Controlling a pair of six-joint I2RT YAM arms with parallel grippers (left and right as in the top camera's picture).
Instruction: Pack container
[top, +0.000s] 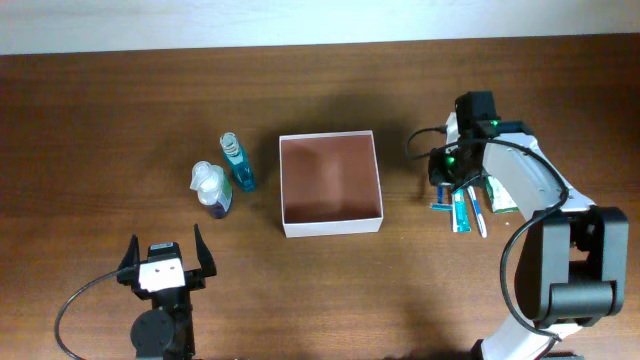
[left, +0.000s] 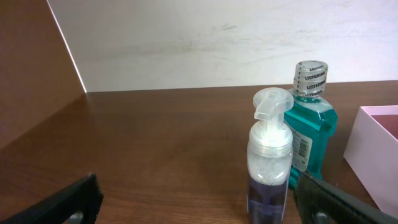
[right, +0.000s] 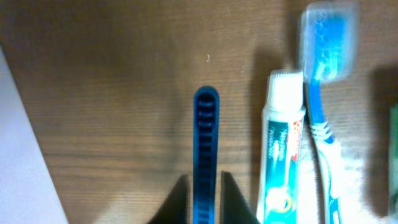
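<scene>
**Toiletry Table: Our Count**

We list the container (top: 330, 175) at overhead centre. The left gripper (top: 165, 262), lower left, has its fingers spread. The right gripper (right: 204, 183), right of the container, pinches a blue ridged handle (right: 206, 124). A mouthwash bottle (top: 239, 168) and pump bottle (top: 212, 190) stand left of the container. A toothpaste tube (right: 283, 143) and toothbrush (right: 328, 37) lie beside the handle.

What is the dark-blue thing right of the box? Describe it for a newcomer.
Look right of the square white-walled box on the wooden table. Nearest to it lies a slim dark-blue ridged plastic strip, alongside a white toothpaste tube. It is the only all-blue, ribbed piece there.
</scene>
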